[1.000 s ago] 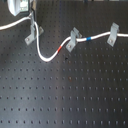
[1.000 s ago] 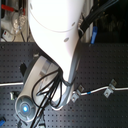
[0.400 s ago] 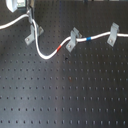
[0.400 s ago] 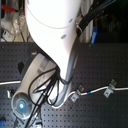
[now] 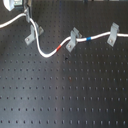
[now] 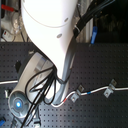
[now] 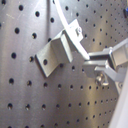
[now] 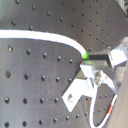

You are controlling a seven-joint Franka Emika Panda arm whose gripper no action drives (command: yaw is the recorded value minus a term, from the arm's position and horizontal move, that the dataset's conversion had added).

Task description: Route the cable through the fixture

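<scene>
The white cable [image 5: 44,51] comes in from the first exterior view's left and dips past the left clip fixture [image 5: 31,34]. Its red band [image 5: 61,47] lies just before the middle clip [image 5: 73,39]; its blue band [image 5: 87,38] lies between the middle clip and the right clip [image 5: 114,34]. My gripper [image 5: 25,14] hangs just above the left clip, shut on the cable. In the first wrist view the cable [image 7: 67,22] arcs over the clip's [image 7: 54,54] upper end into my gripper [image 7: 90,59]. In the second wrist view the cable [image 8: 40,36] ends at my gripper [image 8: 90,56], above the clip [image 8: 82,85].
The clips stand on a black perforated board [image 5: 65,95]. In the second exterior view the white arm [image 6: 52,40] with its black hoses hides the left clip; two clips [image 6: 76,96] [image 6: 111,89] and the cable's banded stretch [image 6: 92,93] show at the second exterior view's right.
</scene>
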